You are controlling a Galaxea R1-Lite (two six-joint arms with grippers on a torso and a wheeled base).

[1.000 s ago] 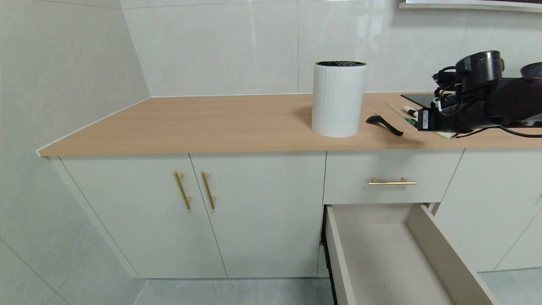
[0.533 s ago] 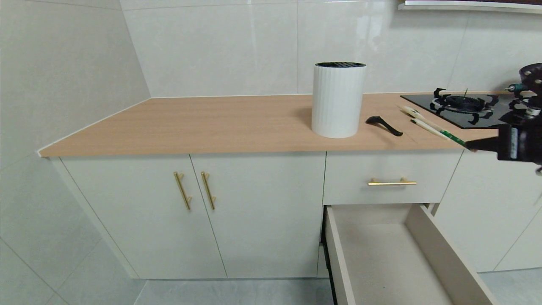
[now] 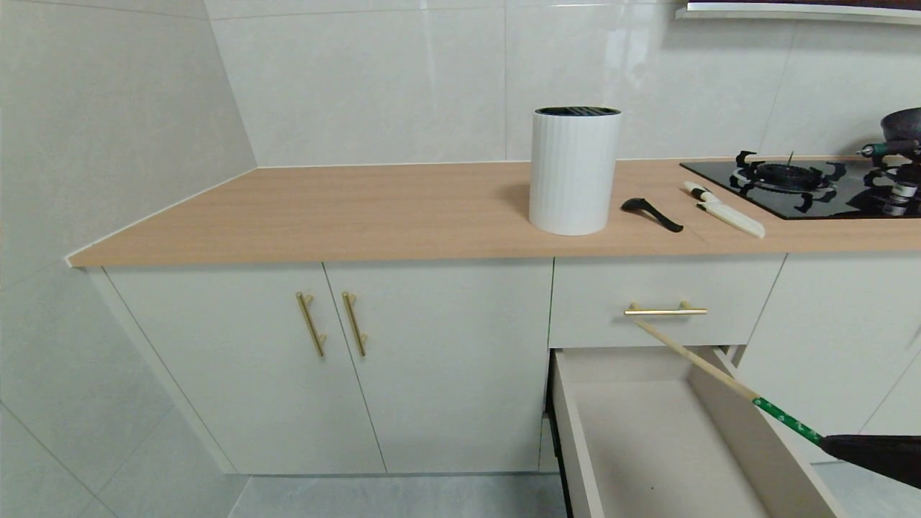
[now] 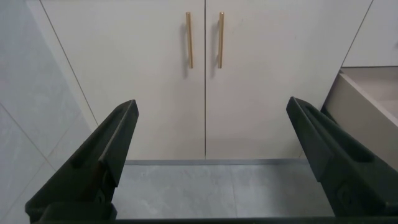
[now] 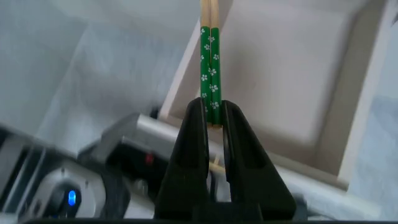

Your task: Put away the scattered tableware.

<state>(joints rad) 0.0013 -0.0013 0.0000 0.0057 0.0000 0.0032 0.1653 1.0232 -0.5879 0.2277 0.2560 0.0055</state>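
A pair of wooden chopsticks [image 3: 719, 379] with green patterned ends slants over the open drawer [image 3: 575, 432], tips toward the drawer front above. My right gripper [image 3: 831, 441] holds them at the green end, low on the right. In the right wrist view the right gripper [image 5: 212, 107] is shut on the chopsticks [image 5: 210, 50], with the drawer's pale floor [image 5: 286, 68] beyond. On the wooden counter [image 3: 360, 208] lie a black spoon [image 3: 651, 213] and a white knife [image 3: 725, 211]. My left gripper [image 4: 211, 162] hangs open and empty before the cabinet doors [image 4: 205, 74].
A tall white ribbed holder [image 3: 575, 171] stands on the counter left of the spoon. A black gas hob [image 3: 791, 183] sits at the right end. A shut drawer with a gold handle [image 3: 665, 310] is right above the open one.
My right arm came off the counter and swung down to the right with the chopsticks, which now hang over the open drawer. The spoon and knife stayed put.
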